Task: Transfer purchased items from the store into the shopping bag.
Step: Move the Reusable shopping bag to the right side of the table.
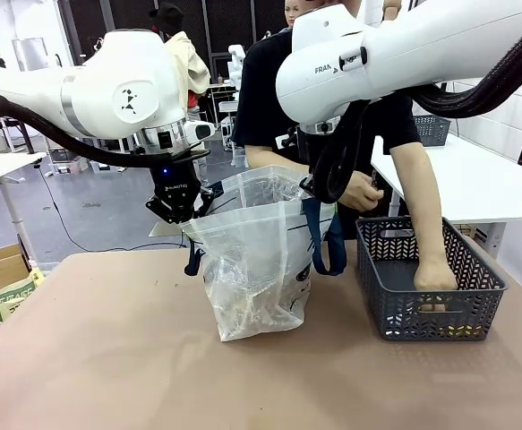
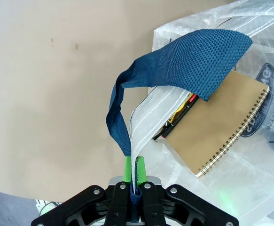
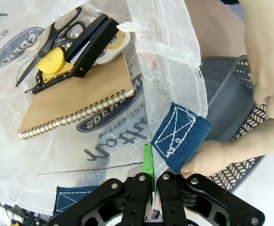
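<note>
The shopping bag [image 1: 259, 260], translucent white with navy straps, stands open mid-table. My left gripper [image 1: 181, 213] is shut on its left rim and navy strap [image 2: 193, 59]; the green pads [image 2: 127, 168] pinch the film. My right gripper [image 3: 152, 162] is shut on the bag's opposite rim beside a strap patch [image 3: 181, 134]. Inside lie purchased items: a tan spiral notebook [image 3: 80, 99], scissors [image 3: 52, 37], a yellow roll [image 3: 52, 61] and a black tool [image 3: 92, 42]. The store, a dark grey basket [image 1: 431, 300], stands to the bag's right with a person's hand [image 1: 436, 278] reaching into it.
The person stands across the table behind the bag and basket; the other hand [image 1: 364, 190] hovers near the bag's right rim. A white table [image 1: 475, 179] is behind the basket. Bare brown tabletop [image 1: 108, 358] lies in front and to the left.
</note>
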Robot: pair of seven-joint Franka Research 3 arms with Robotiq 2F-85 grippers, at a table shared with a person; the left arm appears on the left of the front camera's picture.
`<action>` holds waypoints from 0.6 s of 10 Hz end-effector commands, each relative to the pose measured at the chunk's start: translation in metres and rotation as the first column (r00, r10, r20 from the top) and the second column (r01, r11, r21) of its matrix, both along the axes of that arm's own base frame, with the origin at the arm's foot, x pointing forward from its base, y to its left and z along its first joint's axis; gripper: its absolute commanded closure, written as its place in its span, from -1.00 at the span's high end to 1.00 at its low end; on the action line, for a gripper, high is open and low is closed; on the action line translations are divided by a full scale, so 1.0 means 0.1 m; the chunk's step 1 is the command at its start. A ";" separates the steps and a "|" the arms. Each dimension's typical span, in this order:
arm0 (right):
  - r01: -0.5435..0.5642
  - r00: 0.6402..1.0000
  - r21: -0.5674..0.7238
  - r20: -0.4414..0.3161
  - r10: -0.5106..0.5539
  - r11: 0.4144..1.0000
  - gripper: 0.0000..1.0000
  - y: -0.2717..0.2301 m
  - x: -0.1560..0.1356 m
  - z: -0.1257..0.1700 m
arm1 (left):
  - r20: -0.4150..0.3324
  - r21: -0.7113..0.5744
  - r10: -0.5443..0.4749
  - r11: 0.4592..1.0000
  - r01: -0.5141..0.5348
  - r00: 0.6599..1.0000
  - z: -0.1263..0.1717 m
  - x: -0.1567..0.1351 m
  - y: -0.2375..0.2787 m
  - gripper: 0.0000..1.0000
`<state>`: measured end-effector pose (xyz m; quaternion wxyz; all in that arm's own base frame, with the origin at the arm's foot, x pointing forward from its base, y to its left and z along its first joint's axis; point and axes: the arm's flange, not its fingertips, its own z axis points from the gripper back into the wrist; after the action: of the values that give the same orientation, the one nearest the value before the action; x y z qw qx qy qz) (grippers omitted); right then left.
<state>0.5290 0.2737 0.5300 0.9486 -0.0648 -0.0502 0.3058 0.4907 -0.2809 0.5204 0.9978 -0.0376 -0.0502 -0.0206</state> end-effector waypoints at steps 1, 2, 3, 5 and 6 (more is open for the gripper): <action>0.005 1.000 -0.002 -0.002 -0.005 1.000 -1.00 -0.01 -0.01 -0.01 | -0.001 0.002 0.002 1.000 -0.002 1.000 0.00 0.00 0.01 -1.00; 0.005 1.000 -0.002 -0.002 -0.005 1.000 -1.00 -0.01 -0.01 -0.01 | -0.001 0.002 0.002 1.000 -0.002 1.000 0.00 0.00 0.01 -1.00; 0.005 1.000 -0.002 -0.002 -0.005 1.000 -1.00 -0.01 -0.01 -0.01 | -0.001 0.002 0.002 1.000 -0.002 1.000 0.00 0.00 0.01 -1.00; 0.005 1.000 -0.002 -0.002 -0.005 1.000 -1.00 -0.01 -0.01 -0.01 | -0.001 0.002 0.002 1.000 -0.002 1.000 0.00 0.00 0.01 -1.00; 0.005 1.000 -0.002 -0.002 -0.005 1.000 -1.00 -0.01 -0.01 -0.01 | -0.001 0.002 0.002 1.000 -0.002 1.000 0.00 0.00 0.01 -1.00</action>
<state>0.5290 0.2737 0.5300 0.9486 -0.0648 -0.0502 0.3058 0.4908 -0.2809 0.5204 0.9978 -0.0376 -0.0502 -0.0206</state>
